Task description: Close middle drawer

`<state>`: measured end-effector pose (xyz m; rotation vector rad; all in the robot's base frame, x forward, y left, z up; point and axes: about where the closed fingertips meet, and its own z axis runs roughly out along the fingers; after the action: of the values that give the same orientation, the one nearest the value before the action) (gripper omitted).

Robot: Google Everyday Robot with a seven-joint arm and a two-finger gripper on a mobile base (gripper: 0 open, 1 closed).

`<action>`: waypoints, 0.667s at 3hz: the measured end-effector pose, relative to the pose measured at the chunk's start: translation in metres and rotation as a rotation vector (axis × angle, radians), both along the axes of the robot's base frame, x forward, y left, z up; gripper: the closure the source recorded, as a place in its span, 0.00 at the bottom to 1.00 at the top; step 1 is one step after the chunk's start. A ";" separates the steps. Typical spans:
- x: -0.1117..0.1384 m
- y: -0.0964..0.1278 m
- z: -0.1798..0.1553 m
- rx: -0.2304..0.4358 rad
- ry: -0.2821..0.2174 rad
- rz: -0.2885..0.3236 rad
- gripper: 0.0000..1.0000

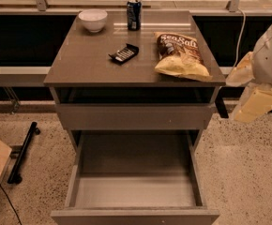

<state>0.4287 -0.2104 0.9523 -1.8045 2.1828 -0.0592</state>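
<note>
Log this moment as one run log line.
middle drawer: open, empty | gripper: right of cabinet, off drawer | task: not done

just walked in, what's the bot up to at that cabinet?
The robot's arm is off to the right of the cabinet. Its tool hangs beside the right end of the upper drawer front; contact is unclear. The middle drawer is pulled far out, looks empty and is not yet closed. On top sit a bowl, a can, a dark packet and a chip bag.
</note>
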 end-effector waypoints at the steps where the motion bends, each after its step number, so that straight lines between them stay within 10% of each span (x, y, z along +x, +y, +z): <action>1: -0.008 0.006 -0.028 0.024 0.038 0.053 0.66; 2: -0.014 0.009 -0.059 0.045 0.086 0.083 0.88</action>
<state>0.4146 -0.2011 0.8932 -1.9034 2.1448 0.0866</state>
